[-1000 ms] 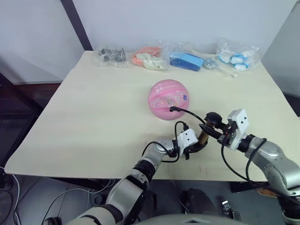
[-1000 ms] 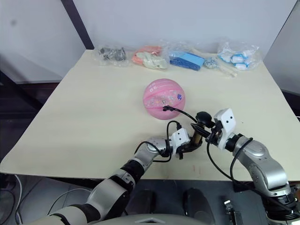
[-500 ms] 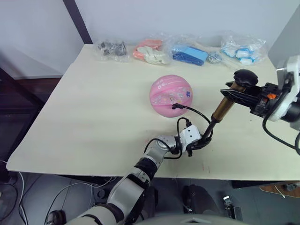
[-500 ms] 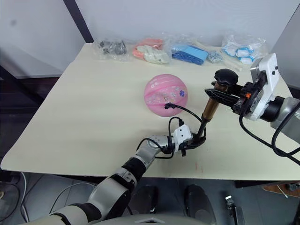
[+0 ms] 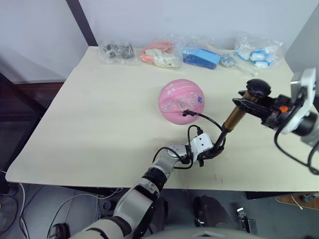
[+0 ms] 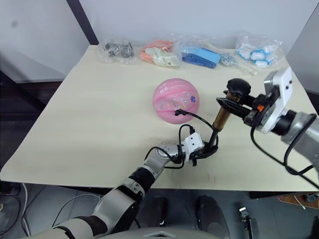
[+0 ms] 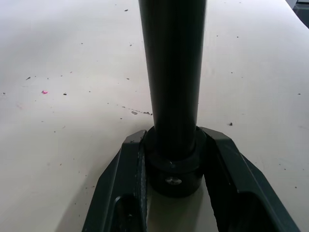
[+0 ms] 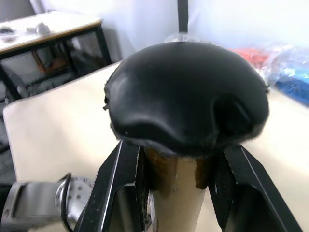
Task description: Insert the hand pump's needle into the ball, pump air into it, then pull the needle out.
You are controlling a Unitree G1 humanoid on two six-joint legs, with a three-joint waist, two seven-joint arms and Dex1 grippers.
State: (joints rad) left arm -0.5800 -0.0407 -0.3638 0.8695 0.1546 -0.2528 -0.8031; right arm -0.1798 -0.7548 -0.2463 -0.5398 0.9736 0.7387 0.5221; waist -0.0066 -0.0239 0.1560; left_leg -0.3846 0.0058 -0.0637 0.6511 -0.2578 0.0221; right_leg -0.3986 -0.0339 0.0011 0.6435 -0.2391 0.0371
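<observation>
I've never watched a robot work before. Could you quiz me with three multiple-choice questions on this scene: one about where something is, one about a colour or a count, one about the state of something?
1. Where do the clear plastic bags lie?
A. Along the far edge of the pale table
B. Under the ball
C. On the floor

2. What colour is the round rubber ball with cartoon stickers?
A. Green
B. Pink
C. White

3. How is the slim bronze-gold hand pump with black ends held?
A. Lying flat, untouched
B. In the left claw alone
C. Left claw shut on its black base, right claw shut just under its black handle

Answers:
1. A, the bags sit in a row at the table's far side.
2. B, it is pink all over.
3. C, each wrist view shows black fingers pressed against either side of the pump.
</observation>
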